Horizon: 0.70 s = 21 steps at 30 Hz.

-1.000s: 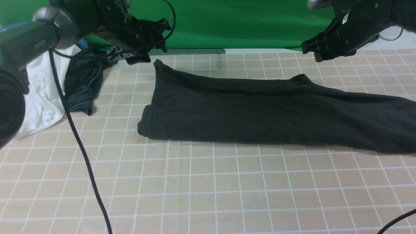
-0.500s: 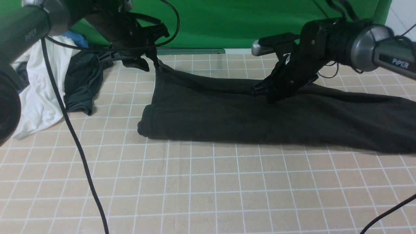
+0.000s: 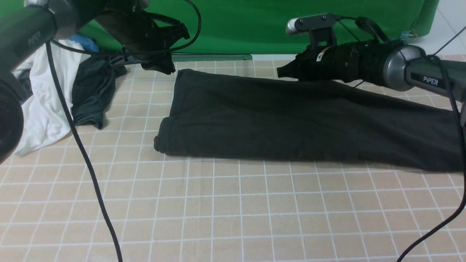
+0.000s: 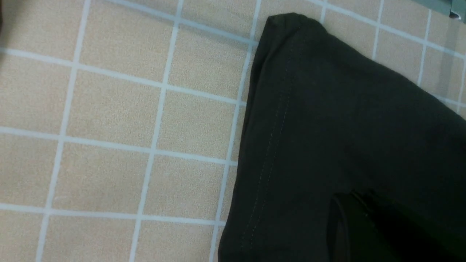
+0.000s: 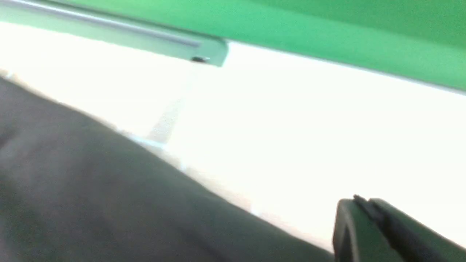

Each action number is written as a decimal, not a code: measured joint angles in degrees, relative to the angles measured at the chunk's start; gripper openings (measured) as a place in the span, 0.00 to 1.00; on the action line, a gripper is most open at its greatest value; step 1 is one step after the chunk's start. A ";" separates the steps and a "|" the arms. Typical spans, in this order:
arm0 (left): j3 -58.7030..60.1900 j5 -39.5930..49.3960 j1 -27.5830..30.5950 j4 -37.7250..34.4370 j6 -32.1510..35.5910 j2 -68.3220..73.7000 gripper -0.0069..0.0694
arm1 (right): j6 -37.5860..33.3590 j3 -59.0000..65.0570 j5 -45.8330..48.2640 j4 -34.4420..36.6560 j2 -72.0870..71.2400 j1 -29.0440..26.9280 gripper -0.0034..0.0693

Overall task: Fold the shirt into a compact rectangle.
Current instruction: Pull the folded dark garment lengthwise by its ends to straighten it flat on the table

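Green backdrop [image 3: 236, 25] runs behind a beige worktop [image 3: 233, 203] ruled with a white grid. The black shirt [image 3: 291, 120] lies on it as a long folded band. It starts just left of centre and reaches off toward 3 o'clock, with its short stitched end facing 9 o'clock.

The left claw [image 3: 162, 67] sits at 11 o'clock, just beside the shirt's far left corner. It is clenched, and its wrist view shows a dark tip over the cloth, but no fabric is pinched. The right claw [image 3: 282, 72] hangs at about 1 o'clock over the shirt's far edge. Its arm lies nearly level, and the claw is clenched with nothing in it.

At 10 o'clock a white garment [image 3: 47, 109] and a dark grey garment [image 3: 91, 94] lie heaped together, apart from the shirt. A black cable [image 3: 87, 160] trails across the near left of the worktop.
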 joint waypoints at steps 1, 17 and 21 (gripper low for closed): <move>-0.85 2.13 0.00 0.00 0.19 -0.12 0.11 | -0.20 -1.74 5.59 0.00 -0.64 -0.93 0.12; 10.70 16.85 0.00 -0.70 2.65 -4.87 0.29 | -6.62 -13.98 53.97 -0.52 -13.23 -8.19 0.08; 13.43 15.95 0.00 -0.69 2.70 -5.05 0.45 | -7.54 -13.42 56.22 -0.83 -15.11 -8.24 0.08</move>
